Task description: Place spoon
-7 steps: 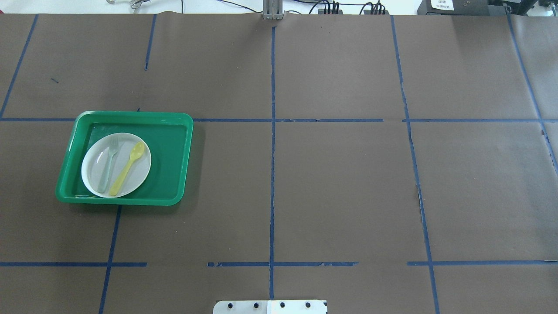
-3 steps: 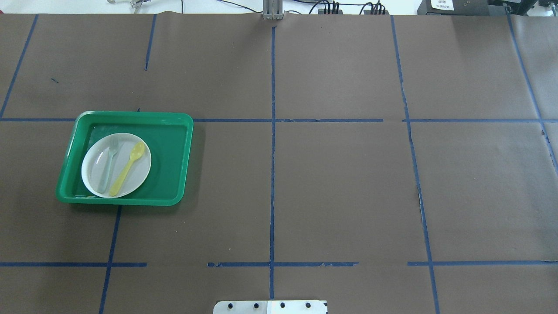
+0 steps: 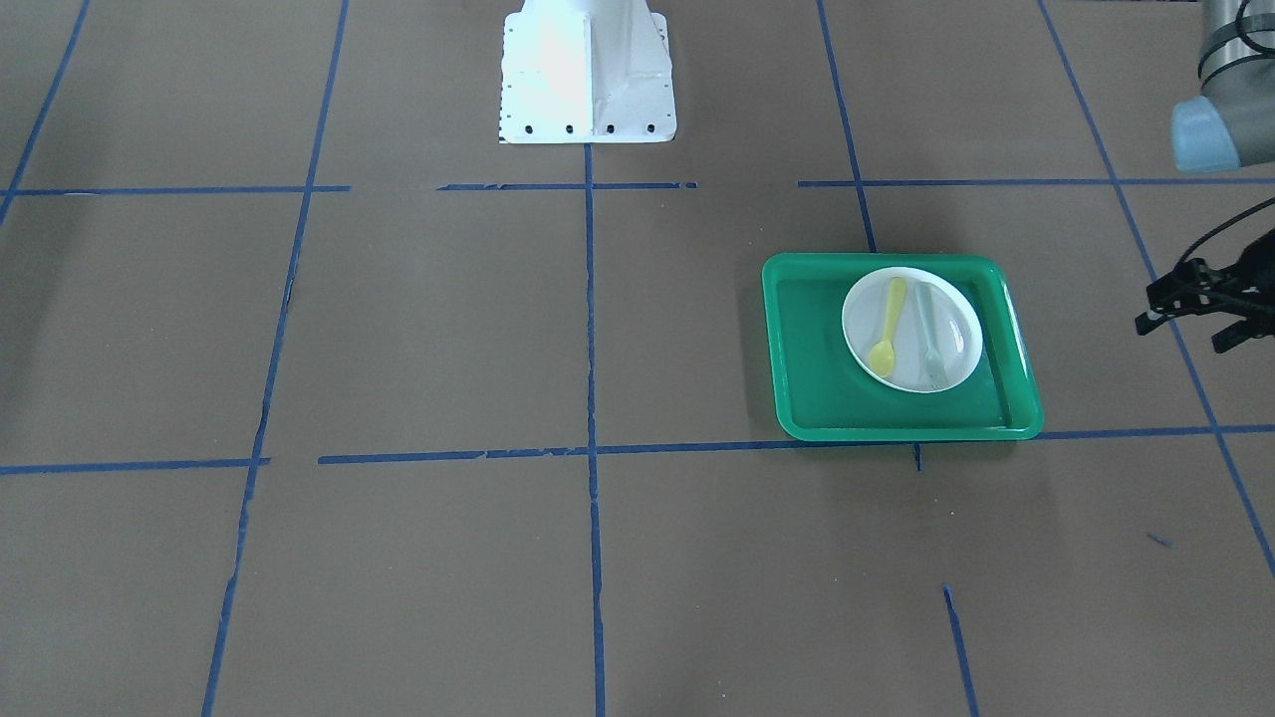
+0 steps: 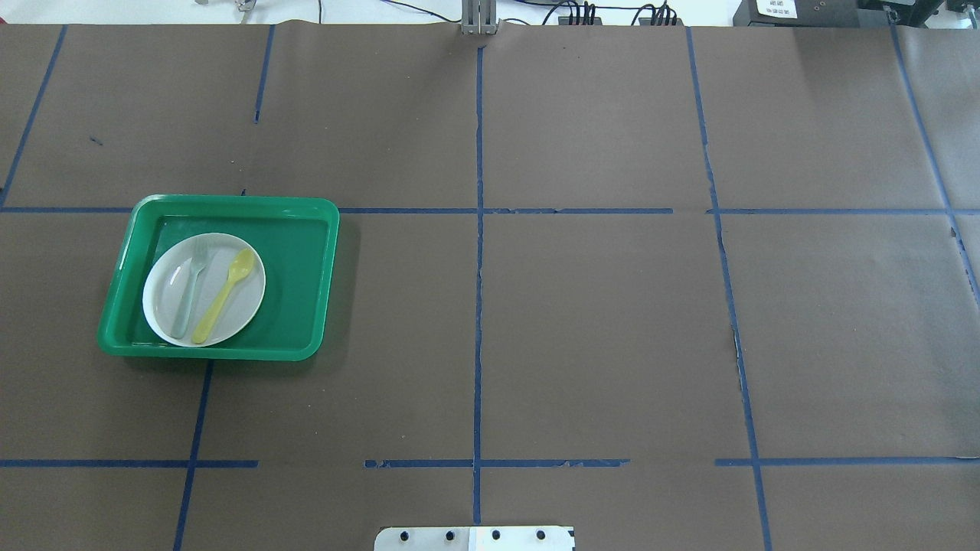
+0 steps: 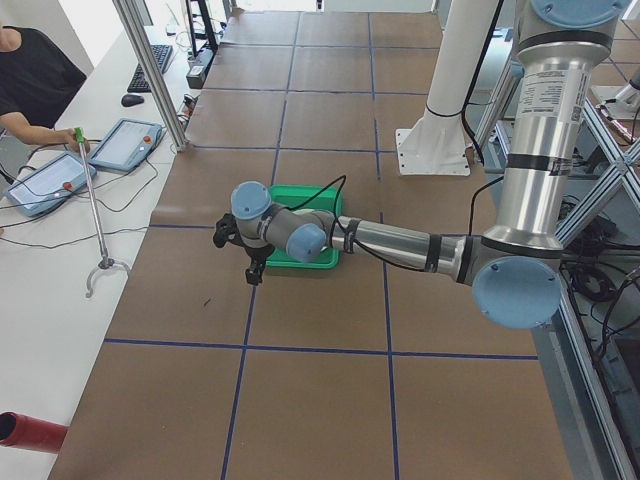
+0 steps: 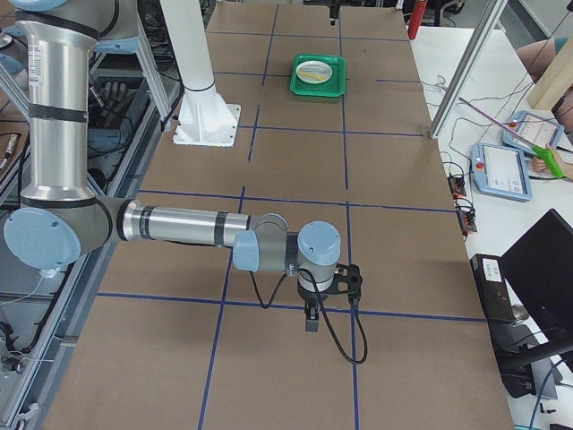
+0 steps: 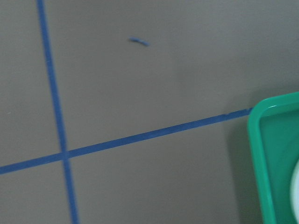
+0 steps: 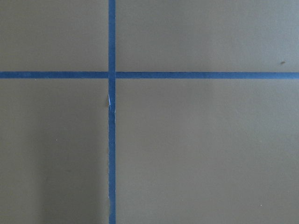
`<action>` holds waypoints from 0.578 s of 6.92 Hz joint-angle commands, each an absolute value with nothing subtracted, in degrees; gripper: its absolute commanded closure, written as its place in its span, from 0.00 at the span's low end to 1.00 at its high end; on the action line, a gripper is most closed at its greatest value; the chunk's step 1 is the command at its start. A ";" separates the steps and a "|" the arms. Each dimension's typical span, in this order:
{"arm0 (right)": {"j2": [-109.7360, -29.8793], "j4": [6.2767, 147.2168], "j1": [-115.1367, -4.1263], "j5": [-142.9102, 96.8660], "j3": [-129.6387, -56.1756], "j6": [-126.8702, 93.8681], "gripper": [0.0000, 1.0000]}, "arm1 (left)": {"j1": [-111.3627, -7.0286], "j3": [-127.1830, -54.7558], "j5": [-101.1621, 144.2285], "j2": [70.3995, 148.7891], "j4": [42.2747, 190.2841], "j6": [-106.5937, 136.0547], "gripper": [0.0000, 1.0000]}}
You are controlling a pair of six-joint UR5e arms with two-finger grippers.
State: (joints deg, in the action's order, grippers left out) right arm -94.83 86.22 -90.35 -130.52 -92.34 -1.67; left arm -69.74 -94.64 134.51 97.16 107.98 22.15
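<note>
The pale-yellow spoon lies on the white plate in the green tray, beside a grey-green fork. The front view shows the spoon and fork side by side on the plate. My left gripper is open and empty, hovering beyond the tray's outer side, apart from it; it also shows in the left side view. My right gripper shows only in the right side view, far from the tray; it is open.
The brown table cover carries blue tape lines. The tray's corner shows in the left wrist view. A white post stands at the table's edge, between the arms. Operators, tablets and cables lie beyond the table's far edge.
</note>
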 commanded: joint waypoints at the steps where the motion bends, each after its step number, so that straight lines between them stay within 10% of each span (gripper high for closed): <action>1: -94.83 86.22 -90.35 -130.52 -92.37 -1.67 0.00 | -56.76 -97.82 128.42 102.55 108.02 36.86 0.09; 4: -94.83 86.22 -90.35 -130.52 -92.37 -1.67 0.00 | -47.38 -98.00 118.91 102.92 108.28 37.53 0.13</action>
